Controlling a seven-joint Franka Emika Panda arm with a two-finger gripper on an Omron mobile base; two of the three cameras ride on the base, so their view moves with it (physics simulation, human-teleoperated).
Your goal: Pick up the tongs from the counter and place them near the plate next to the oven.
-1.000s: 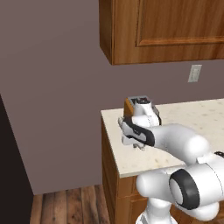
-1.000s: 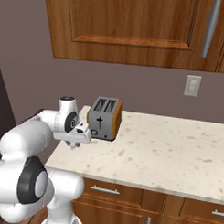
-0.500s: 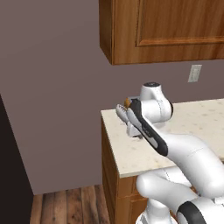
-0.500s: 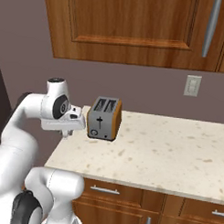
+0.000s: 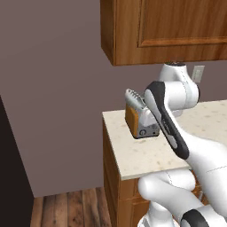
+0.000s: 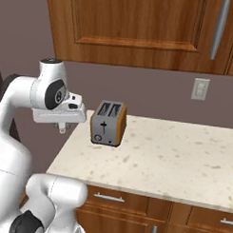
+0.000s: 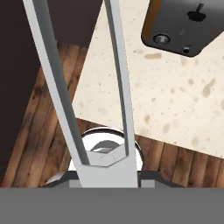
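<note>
Tongs [image 7: 107, 168] are up off the counter [image 6: 183, 159], held at the hinge end by the gripper [image 7: 105, 175]. In the hand view the 2 slim silver arms rise from the joined end at the bottom and spread into a narrow V toward the top. Fingertips themselves are hidden behind the tongs' base, so can't tell how wide they sit, but they're clamped on it.

Hand hangs near the counter's front edge, w/ wood floor [image 7: 39, 131] below and the speckled top off to 1 side. Toaster [image 6: 107, 123] stands on the counter near its left end, just beside the hand in the right base view, not touching. Left base view: the arm crosses in front of the toaster [image 5: 141, 119]. Wall outlet [image 6: 200, 89] sits above the counter, under the wood cabinets [image 6: 140, 29].
</note>
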